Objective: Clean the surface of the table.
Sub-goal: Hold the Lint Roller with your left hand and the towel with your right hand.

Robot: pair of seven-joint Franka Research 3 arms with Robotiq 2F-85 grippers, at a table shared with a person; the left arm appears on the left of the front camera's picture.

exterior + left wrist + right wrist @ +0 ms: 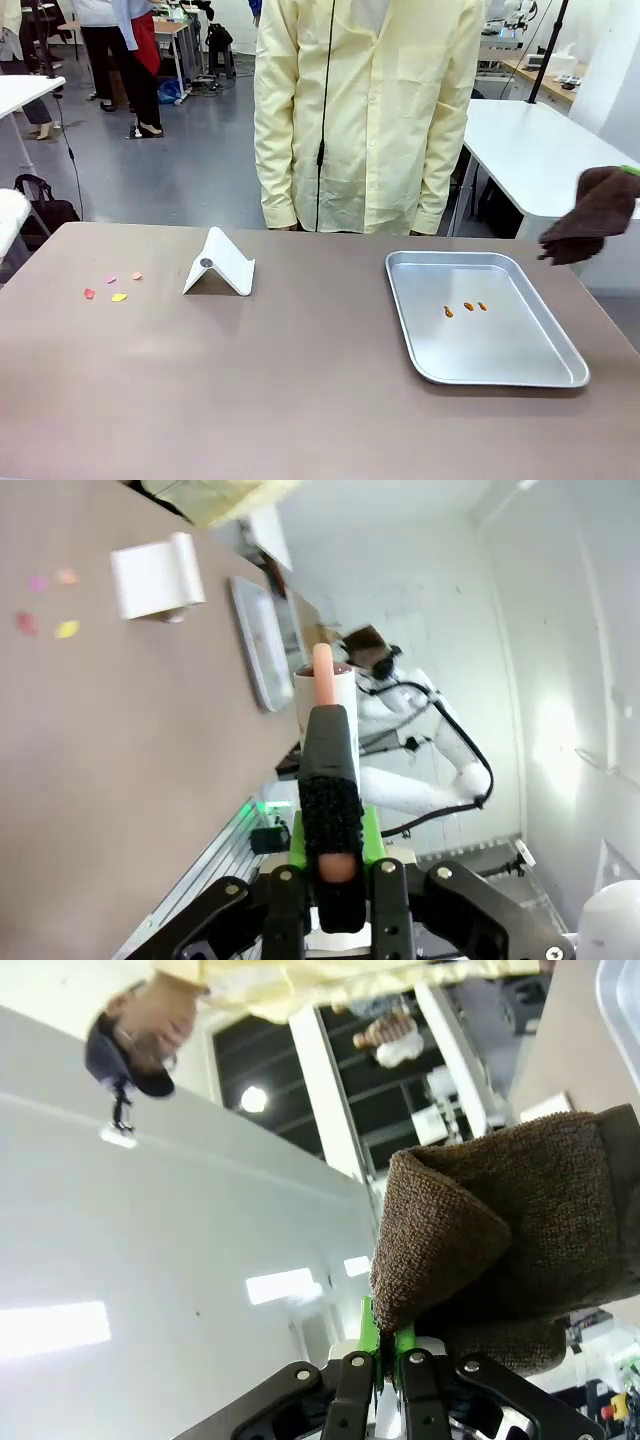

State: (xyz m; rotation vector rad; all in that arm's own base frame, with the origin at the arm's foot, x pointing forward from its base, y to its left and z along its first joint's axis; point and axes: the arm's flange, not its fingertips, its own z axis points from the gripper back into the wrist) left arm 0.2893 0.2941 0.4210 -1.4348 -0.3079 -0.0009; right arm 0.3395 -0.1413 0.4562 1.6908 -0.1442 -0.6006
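The table [300, 400] has a matte taupe top, also seen in the left wrist view [100, 740]. Several small coloured scraps [112, 287] lie near its left end [50, 605]. My right gripper [628, 172] hovers off the table's right edge, shut on a dark brown cloth [592, 215] that hangs from it. In its own wrist view the cloth [520, 1220] bulges out above the closed green pads [368, 1335]. My left gripper [330, 852] is shut on a black-handled tool [330, 770] with a salmon-coloured tip, held above the table's near side.
A silver metal tray [500, 350] with three orange bits [466, 307] sits on the right. A white folded stand [222, 265] stands left of centre. A person in a pale yellow coat [365, 110] stands at the far edge. A white table [540, 150] stands behind right.
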